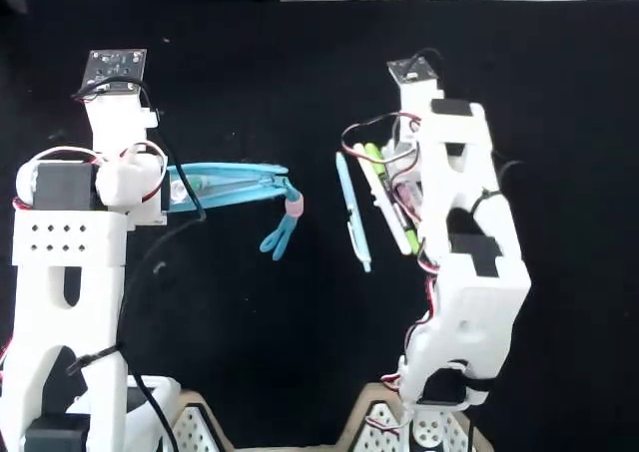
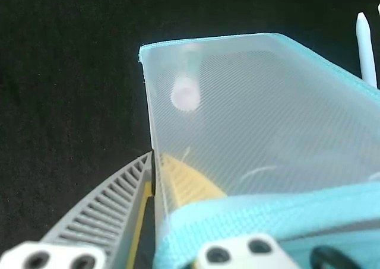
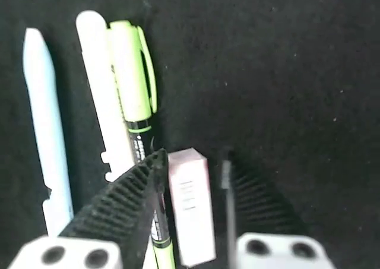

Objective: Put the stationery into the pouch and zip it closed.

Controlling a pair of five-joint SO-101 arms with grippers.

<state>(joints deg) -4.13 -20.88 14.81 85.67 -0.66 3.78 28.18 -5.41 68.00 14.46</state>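
3 pens lie side by side on the black table (image 1: pixel 250 352): blue pen (image 3: pixel 44 120), white pen (image 3: pixel 104 103), green marker (image 3: pixel 132 79). My right pincer (image 3: pixel 193 156) stands apart, straddling a pink eraser (image 3: pixel 190 209) beside them. My left pincer (image 2: pixel 159 159) is clamped on the clear pouch (image 2: pixel 261 120), near the pens.

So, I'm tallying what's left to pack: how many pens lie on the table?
3, highlighter included: a blue pen, a white pen and a green highlighter, side by side on the table, apart from the pouch. Others may be hidden.
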